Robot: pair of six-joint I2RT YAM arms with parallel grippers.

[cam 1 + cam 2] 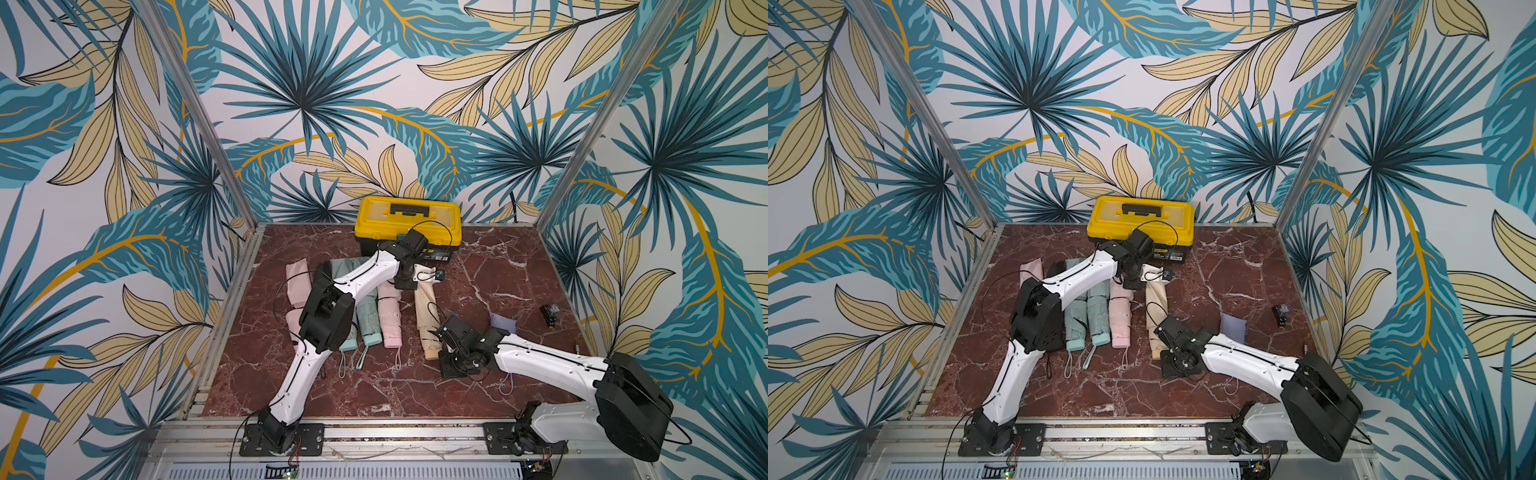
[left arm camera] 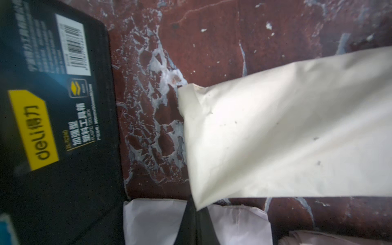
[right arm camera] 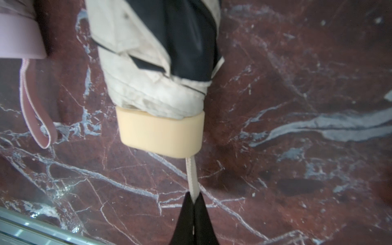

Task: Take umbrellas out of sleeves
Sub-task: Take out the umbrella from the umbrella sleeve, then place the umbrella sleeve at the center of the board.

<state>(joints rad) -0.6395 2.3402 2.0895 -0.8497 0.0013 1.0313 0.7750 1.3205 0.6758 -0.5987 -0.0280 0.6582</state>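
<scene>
A beige umbrella (image 1: 428, 328) lies on the red marble table with its far part inside a beige sleeve (image 2: 286, 137). My left gripper (image 2: 196, 209) is shut on that sleeve's closed far corner, just in front of the toolbox. My right gripper (image 3: 194, 199) is shut on the beige wrist loop (image 3: 191, 174) below the blocky handle (image 3: 161, 133). Pleated beige fabric with dark lining (image 3: 152, 70) shows bare above the handle. In both top views the right wrist (image 1: 1177, 349) hides the loop.
A yellow-lidded black toolbox (image 1: 409, 224) stands at the back. Left of the beige umbrella lie a pink umbrella (image 1: 390, 320), two mint ones (image 1: 368, 320) and a pink sleeve (image 1: 297, 282). A lilac sleeve (image 1: 503, 324) and a small black object (image 1: 549, 313) lie at the right.
</scene>
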